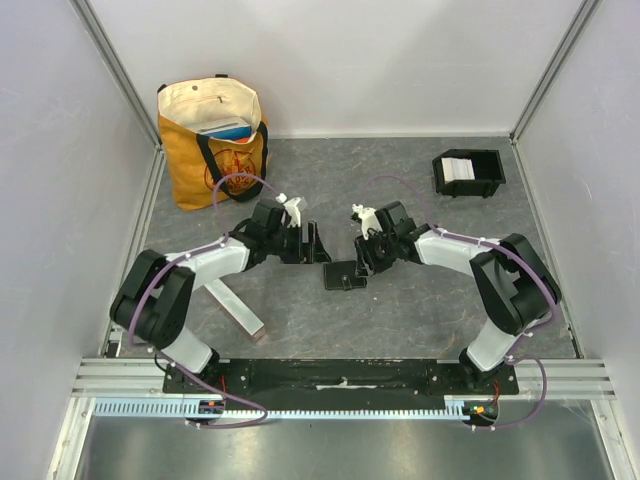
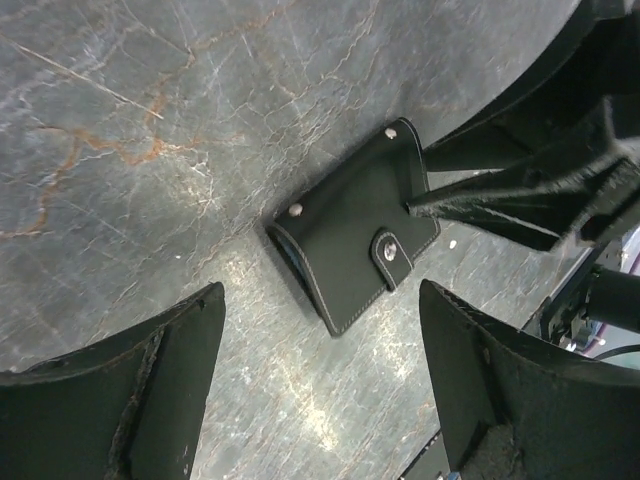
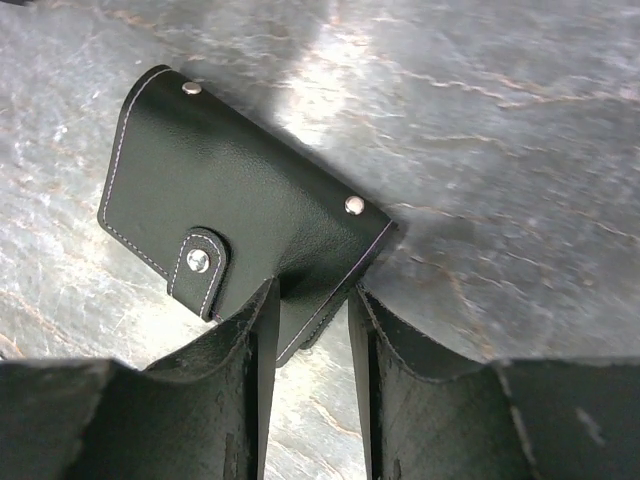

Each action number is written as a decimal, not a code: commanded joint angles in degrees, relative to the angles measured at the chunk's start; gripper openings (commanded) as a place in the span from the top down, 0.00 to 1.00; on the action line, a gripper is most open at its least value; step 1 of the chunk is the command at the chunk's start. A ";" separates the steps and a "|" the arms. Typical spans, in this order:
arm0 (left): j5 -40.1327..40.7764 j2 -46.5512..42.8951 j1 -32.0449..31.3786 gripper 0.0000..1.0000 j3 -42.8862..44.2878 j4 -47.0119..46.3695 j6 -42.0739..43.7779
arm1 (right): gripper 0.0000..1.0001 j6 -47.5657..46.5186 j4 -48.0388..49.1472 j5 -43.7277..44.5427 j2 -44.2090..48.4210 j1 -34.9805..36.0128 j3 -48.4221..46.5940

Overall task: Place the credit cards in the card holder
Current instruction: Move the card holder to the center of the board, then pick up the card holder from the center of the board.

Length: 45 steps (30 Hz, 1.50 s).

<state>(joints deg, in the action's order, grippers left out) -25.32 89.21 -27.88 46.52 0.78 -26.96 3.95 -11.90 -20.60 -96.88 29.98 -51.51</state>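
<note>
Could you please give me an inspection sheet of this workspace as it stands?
Surface: grey veined table.
Job's things: card holder (black wallet) centre, snapped shut; white card-like thing in one compartment of black tray far right; no other cards seen.
Clutter: tote bag far left; white strip by the left arm.
Grippers: left gripper open, not touching the wallet; right gripper partly open at the wallet's edge.
Cables: purple cables along both arms.
Surroundings: white walls.

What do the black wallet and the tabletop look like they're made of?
Black wallet: likely leather or faux leather, given fine grain, soft sheen, pale edge stitching, metal snaps. Tabletop: grey stone-look surface with rusty veins, possibly printed laminate.
</note>
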 commanded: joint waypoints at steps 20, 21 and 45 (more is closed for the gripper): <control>-14.84 17.40 -0.60 0.26 9.29 -0.33 9.82 | 0.37 18.08 3.02 4.26 17.23 2.19 7.98; -15.11 17.32 -0.60 0.26 9.11 -0.60 9.65 | 0.39 20.81 3.89 3.03 19.08 2.19 9.83; -12.38 16.70 -2.27 0.48 1.38 -3.49 5.17 | 0.44 52.92 31.41 5.21 3.80 5.97 21.09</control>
<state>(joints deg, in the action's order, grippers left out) -40.29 105.34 -28.75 51.48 -4.67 -20.03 53.52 17.89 -24.14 -91.09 35.64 -31.14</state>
